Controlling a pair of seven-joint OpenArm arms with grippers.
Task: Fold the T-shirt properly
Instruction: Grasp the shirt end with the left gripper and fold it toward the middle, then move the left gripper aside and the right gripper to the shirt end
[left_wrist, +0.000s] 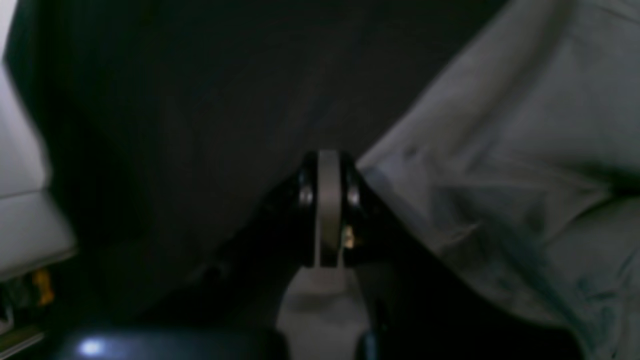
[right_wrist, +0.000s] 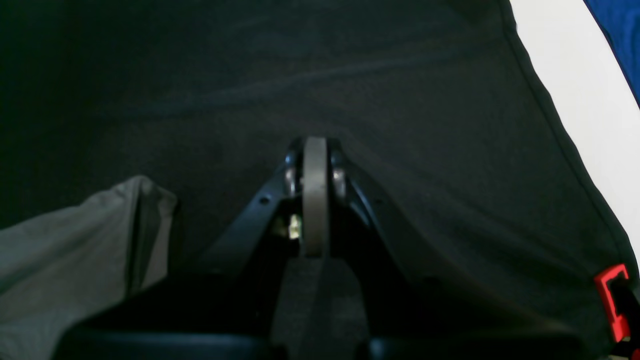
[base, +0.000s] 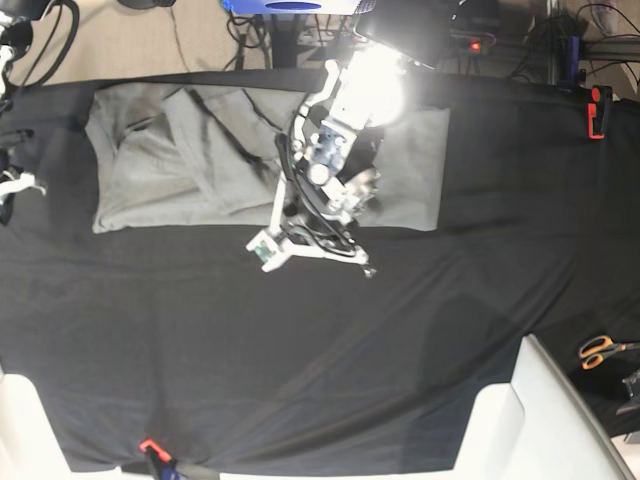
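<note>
Lying across the far side of the desk (base: 300, 380), the grey T-shirt (base: 160, 160) is spread wide and wrinkled on the black cloth (base: 400, 330), with creases and a folded flap towards its left end in the base view. One arm (base: 325, 170) reaches over the middle of the shirt in that view, a bright glare hiding its upper part; which arm it is cannot be told from there.

In the left wrist view the left fingers (left_wrist: 328, 165) are pressed together, their pale pads meeting with no gap and nothing visibly caught between them. The shirt (left_wrist: 510, 165) lies just beside them on that view's right, its edge running up to the fingertips, though contact cannot be made out through the blur.

In the right wrist view the right fingers (right_wrist: 315, 160) are likewise pressed together and hold nothing, poised above bare black cloth (right_wrist: 400, 100). A corner of the shirt (right_wrist: 75, 245) sits apart from them at lower left. A red clamp (right_wrist: 612, 300) grips the cloth's edge at lower right. Orange-handled scissors (base: 600, 350) lie at the desk's right edge in the base view.
</note>
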